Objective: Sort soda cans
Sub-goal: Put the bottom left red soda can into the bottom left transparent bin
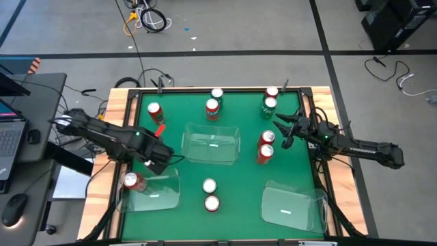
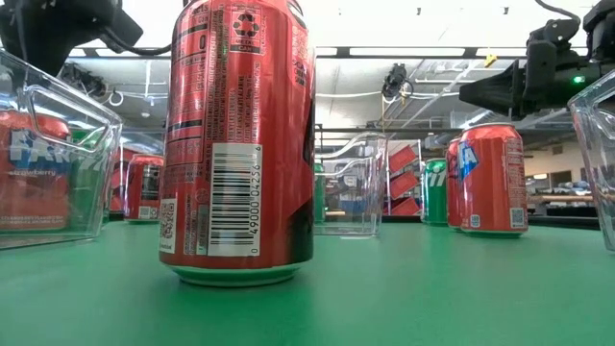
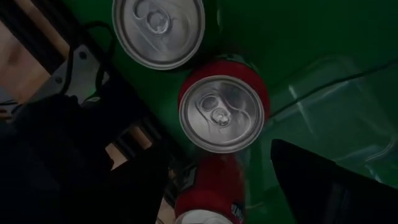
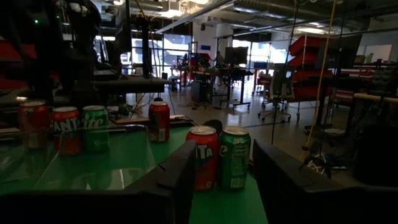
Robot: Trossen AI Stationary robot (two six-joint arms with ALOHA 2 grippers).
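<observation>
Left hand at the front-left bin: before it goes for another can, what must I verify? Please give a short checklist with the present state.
1. Left hand open: ok.
2. Red can inside the front-left bin, standing upright: ok.
3. That can fully clear of the left fingers: ok.
4. Only red in this bin: ok.
5. Right hand far off at the right side, open and empty: ok.
6. Nearest standing can apart from the bin: ok.
</observation>
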